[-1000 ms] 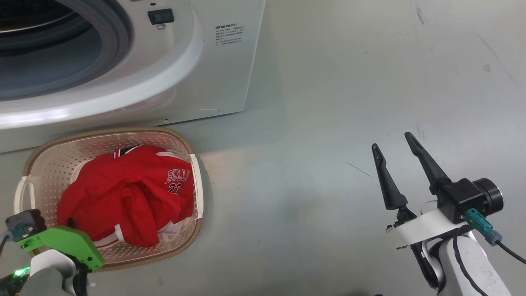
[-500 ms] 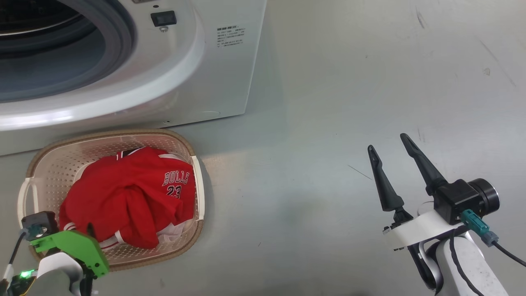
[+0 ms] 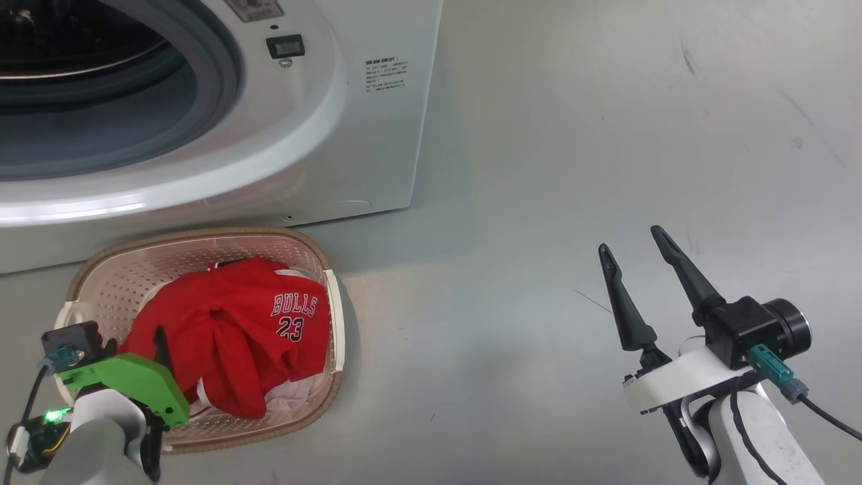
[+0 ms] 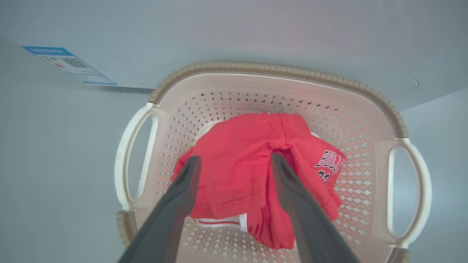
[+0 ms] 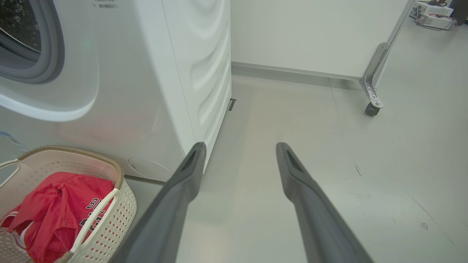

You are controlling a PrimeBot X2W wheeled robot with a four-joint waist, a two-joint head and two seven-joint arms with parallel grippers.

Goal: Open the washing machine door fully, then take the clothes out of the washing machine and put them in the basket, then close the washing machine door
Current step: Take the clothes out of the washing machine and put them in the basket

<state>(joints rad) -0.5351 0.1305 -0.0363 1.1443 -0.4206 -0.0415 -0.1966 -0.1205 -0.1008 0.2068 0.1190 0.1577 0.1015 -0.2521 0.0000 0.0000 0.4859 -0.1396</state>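
The red clothes [image 4: 237,171], with "BULLS 23" lettering, lie heaped in the cream basket [image 4: 278,69]. My left gripper [image 4: 234,157] hangs open just above them, its fingers spread over the heap and holding nothing. In the head view the basket [image 3: 202,239] stands on the floor right in front of the white washing machine [image 3: 377,135], whose grey-ringed opening [image 3: 225,87] is uncovered. The washing machine door is out of view. My right gripper [image 3: 630,239] stands open and empty over bare floor to the right.
Grey floor [image 3: 539,168] stretches to the right of the machine. A metal frame leg on a caster [image 5: 371,106] stands by the white wall [image 5: 310,36] at the back. A blue label [image 4: 69,65] sits on the machine's front.
My left gripper has opened and let go of the red clothes, which settled into the basket. The head camera has shifted, so the whole picture sits lower and further right.
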